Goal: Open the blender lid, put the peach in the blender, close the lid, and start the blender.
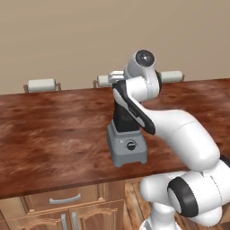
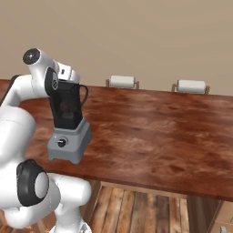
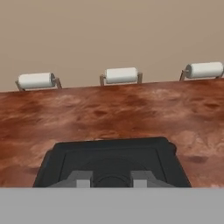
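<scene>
Black blender lid (image 3: 109,162) sits square on the jar, w/ your gripper (image 3: 109,180) right at its centre bump; fingers narrow, nipped on the knob, prob. to seat or lift it. Blender (image 1: 127,146) stands at the table's (image 2: 159,132) near edge. Reddish blob in the jar looks like the peach (image 2: 66,107). No readable labels.

1. No text, label, brand, number or sign could be read on anything in the three views.
2. The blender (image 1: 127,146) bore a round black knob on its grey base, and any marks around that knob were too small to read.
3. The worktop (image 2: 159,132) showed wood grain and carried no lettering.
4. The wall behind the worktop was plain, with no sign on it.
</scene>
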### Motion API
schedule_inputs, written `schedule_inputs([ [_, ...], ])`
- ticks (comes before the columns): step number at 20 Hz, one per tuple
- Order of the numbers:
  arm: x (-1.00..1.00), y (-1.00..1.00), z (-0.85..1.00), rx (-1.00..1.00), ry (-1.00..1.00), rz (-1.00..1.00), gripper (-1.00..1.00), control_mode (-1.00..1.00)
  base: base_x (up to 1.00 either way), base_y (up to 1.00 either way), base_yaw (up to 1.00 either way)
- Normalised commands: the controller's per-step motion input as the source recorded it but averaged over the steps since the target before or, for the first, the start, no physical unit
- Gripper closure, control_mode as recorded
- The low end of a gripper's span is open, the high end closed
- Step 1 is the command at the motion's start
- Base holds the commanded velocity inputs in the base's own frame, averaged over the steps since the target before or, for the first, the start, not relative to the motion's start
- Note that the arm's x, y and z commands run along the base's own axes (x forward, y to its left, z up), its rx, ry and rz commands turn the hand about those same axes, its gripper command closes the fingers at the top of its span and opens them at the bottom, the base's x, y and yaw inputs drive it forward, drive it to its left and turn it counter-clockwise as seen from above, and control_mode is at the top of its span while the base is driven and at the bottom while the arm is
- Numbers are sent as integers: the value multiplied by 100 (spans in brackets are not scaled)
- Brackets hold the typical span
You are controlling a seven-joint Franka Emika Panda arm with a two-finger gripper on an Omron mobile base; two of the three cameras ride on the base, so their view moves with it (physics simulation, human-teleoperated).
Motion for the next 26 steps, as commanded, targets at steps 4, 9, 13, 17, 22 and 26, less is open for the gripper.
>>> schedule_inputs([
  [4,-24,0,-1,0,0,0,100,-100,0,0,0],
  [9,-22,0,-7,0,4,0,100,-100,0,0,0],
  [13,-13,0,-18,0,4,0,100,-100,0,0,0],
  [17,-8,0,-24,0,4,0,100,-100,0,0,0],
  [22,29,0,-10,0,0,4,100,-100,0,0,0],
  [26,43,0,-5,0,-5,3,100,-100,0,0,0],
])
